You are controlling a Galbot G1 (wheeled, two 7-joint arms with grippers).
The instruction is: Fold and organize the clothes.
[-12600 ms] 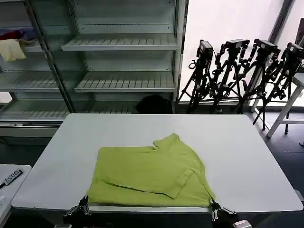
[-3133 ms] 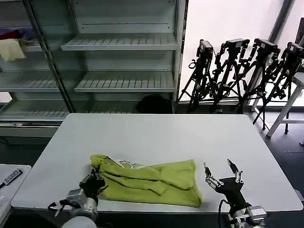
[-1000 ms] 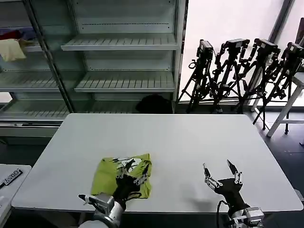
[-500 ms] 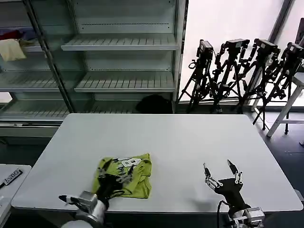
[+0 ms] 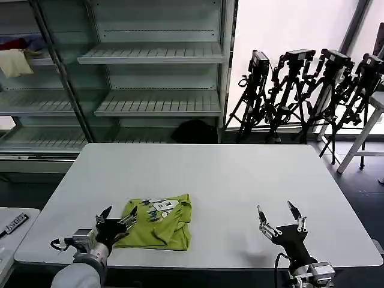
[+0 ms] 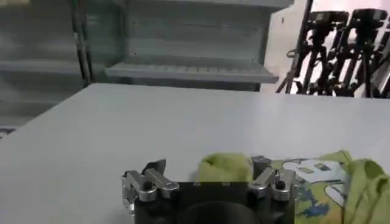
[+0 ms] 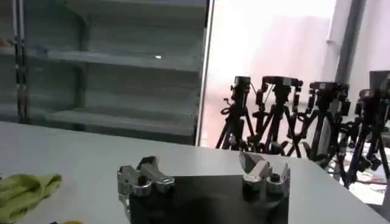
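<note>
Head view: the folded T-shirt (image 5: pixel 157 221) lies on the table's (image 5: pixel 240 174) near-left part. The left gripper (image 5: pixel 114 225), fingers spread and empty, sits just beside its left edge. The right gripper (image 5: pixel 280 221), also spread, waits well apart.

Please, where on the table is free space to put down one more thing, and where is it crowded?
The white table is bare behind the folded T-shirt to the far edge, and between the shirt and the open right gripper. It is crowded at the front left, where the open left gripper sits beside the shirt's left edge.
</note>
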